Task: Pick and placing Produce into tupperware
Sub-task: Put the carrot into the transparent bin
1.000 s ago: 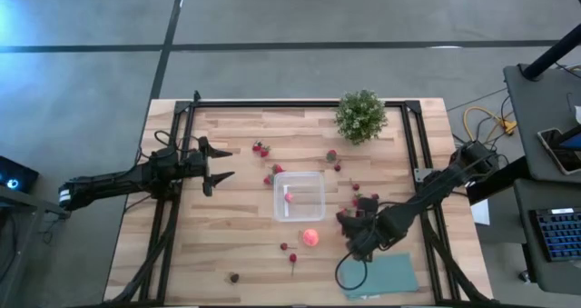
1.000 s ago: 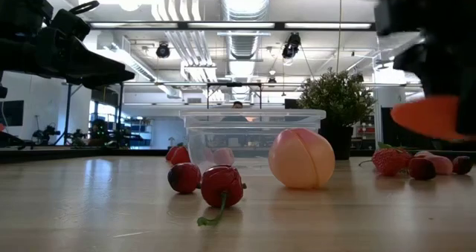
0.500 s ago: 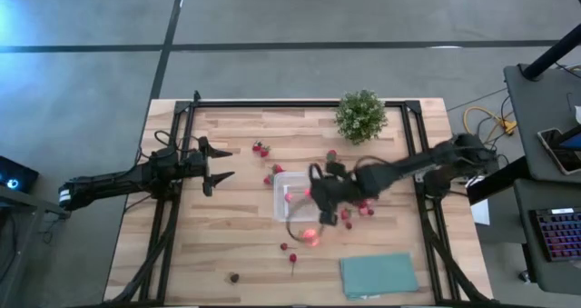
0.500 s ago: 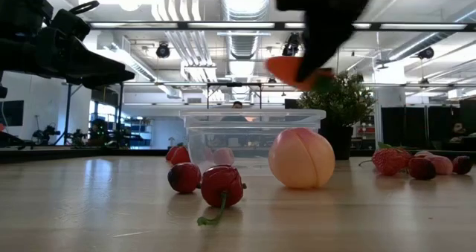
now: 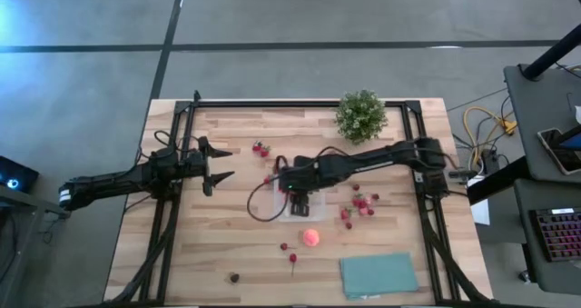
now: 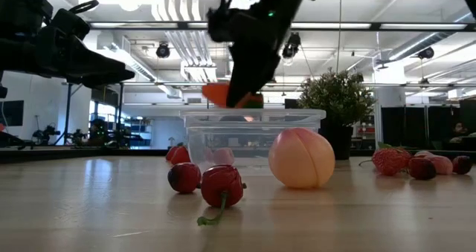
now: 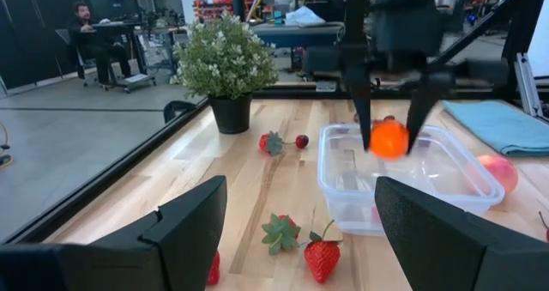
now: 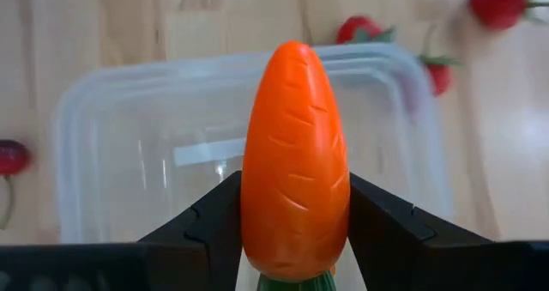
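The tupperware [image 5: 314, 210] is a clear square box at the table's middle, resting on its base. My right gripper [image 8: 296, 215] hangs over it, shut on an orange carrot [image 8: 296, 145] with a green end. The carrot also shows above the tupperware rim [image 6: 253, 115] in the low view and between the fingers in the left wrist view [image 7: 389, 140]. A peach [image 5: 310, 237], strawberries [image 5: 361, 204] and cherries [image 5: 290, 252] lie loose on the wood. My left gripper [image 5: 218, 168] waits open at the table's left. My right gripper pinches the carrot's thick part near its green end [image 8: 296, 244] between its two fingers [image 8: 206, 227], one on each side. The fingers slant down from the table's right and cross the carrot. It is lifted clear above the tupperware, its tip pointing to the table's left.
A potted plant [image 5: 360, 115] stands at the far edge. A teal cloth [image 5: 379, 274] lies flat at the near right. More strawberries [image 5: 261, 149] lie far left of the tupperware. Black frame rails [image 5: 172, 208] run along the table's sides.
My right gripper has swung from the near right, beside the teal cloth, toward the table's left and far side, rolling its wrist. It has carried the carrot clear of the table to a place over the tupperware and has stayed shut on it.
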Tool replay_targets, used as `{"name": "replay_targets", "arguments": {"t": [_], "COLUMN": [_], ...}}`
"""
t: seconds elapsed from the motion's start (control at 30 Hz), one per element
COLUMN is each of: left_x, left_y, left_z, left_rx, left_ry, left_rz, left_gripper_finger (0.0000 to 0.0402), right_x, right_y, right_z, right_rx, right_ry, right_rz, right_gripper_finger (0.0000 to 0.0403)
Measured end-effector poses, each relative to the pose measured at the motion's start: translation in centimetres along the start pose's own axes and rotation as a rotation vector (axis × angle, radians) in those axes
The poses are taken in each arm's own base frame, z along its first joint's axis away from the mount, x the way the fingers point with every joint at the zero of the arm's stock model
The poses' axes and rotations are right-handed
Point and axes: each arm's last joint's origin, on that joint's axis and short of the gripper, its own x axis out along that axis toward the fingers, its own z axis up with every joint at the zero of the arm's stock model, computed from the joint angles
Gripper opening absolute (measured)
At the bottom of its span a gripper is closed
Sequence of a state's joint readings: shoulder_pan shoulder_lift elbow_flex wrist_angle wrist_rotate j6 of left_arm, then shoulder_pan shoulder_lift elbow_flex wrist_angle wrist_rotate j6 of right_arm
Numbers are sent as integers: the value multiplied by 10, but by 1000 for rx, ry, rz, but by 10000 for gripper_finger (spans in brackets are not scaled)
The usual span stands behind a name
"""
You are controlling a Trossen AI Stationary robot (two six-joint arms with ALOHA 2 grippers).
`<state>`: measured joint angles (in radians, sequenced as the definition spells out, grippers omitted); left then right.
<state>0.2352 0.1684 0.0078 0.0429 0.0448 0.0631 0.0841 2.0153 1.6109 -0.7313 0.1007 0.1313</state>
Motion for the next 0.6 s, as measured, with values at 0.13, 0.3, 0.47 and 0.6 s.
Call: {"name": "replay_targets", "arguments": {"t": [0.13, 0.3, 0.47, 0.6], "left_x": [0, 0, 0, 0], "left_y": [0, 0, 0, 0], "left_z": [0, 0, 0, 0], "left_rx": [0, 0, 0, 0], "left_ry": [0, 0, 0, 0], "left_rz": [0, 0, 0, 0], "left_gripper_finger": [283, 283, 283, 283], "right_x": [16, 19, 11, 3], "right_y": [-3, -10, -15, -17], "right_z": [6, 12, 17, 23], "right_rx": [-14, -27, 4, 47], "right_ry": [88, 84, 64, 44], "right_rz": [-37, -173, -176, -173], "right_gripper_finger": [173, 174, 178, 204]}}
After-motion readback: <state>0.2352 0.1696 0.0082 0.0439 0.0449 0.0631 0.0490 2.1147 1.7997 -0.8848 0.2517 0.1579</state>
